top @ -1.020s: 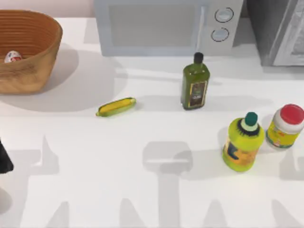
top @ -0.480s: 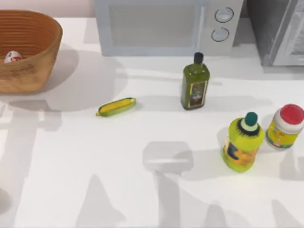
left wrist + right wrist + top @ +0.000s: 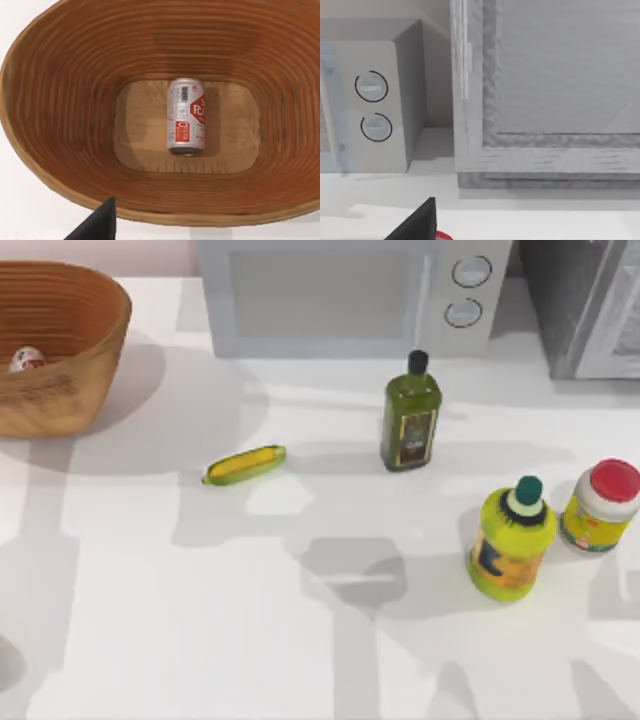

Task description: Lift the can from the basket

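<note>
- We saw the can (image 3: 186, 116) lying on its side on the wicker basket's (image 3: 60, 100) floor
- Whether our left gripper above the basket was clenched, we could not tell

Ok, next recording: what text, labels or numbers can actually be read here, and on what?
can, lying on its side in the basket: large white letters on a red patch, starting "R"; the rest cannot be read.
can: small print and a barcode-like strip, too blurred.
green bottle: dark label, unreadable.
yellow bottle and jar: labels unreadable.
microwave: two dials, no markings legible.
</note>
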You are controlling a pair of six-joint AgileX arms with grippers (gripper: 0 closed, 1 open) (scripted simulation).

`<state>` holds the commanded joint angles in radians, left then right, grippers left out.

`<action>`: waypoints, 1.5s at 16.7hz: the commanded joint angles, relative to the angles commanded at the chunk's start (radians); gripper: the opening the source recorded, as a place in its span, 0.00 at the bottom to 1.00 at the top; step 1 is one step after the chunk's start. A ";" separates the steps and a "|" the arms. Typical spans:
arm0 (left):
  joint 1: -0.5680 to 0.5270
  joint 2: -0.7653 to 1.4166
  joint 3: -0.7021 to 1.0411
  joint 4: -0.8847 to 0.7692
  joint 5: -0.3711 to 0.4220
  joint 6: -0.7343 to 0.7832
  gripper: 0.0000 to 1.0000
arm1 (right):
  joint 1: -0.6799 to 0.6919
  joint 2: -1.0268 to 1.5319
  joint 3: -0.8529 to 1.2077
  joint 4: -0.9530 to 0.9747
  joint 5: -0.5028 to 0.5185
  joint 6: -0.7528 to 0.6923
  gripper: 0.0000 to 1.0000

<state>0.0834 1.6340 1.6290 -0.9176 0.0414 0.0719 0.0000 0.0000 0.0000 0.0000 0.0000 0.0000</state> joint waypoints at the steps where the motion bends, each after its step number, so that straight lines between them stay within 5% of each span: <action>1: 0.002 0.099 0.100 -0.056 0.006 0.006 1.00 | 0.000 0.000 0.000 0.000 0.000 0.000 1.00; 7: 0.014 0.626 0.628 -0.353 0.038 0.038 1.00 | 0.000 0.000 0.000 0.000 0.000 0.000 1.00; 12: 0.021 0.908 0.906 -0.514 0.055 0.056 1.00 | 0.000 0.000 0.000 0.000 0.000 0.000 1.00; 21: 0.016 0.978 0.966 -0.548 0.058 0.060 1.00 | 0.000 0.000 0.000 0.000 0.000 0.000 1.00; 25: 0.016 0.970 0.858 -0.444 0.059 0.055 1.00 | 0.000 0.000 0.000 0.000 0.000 0.000 1.00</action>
<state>0.0992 2.6044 2.4870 -1.3617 0.0999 0.1268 0.0000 0.0000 0.0000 0.0000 0.0000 0.0000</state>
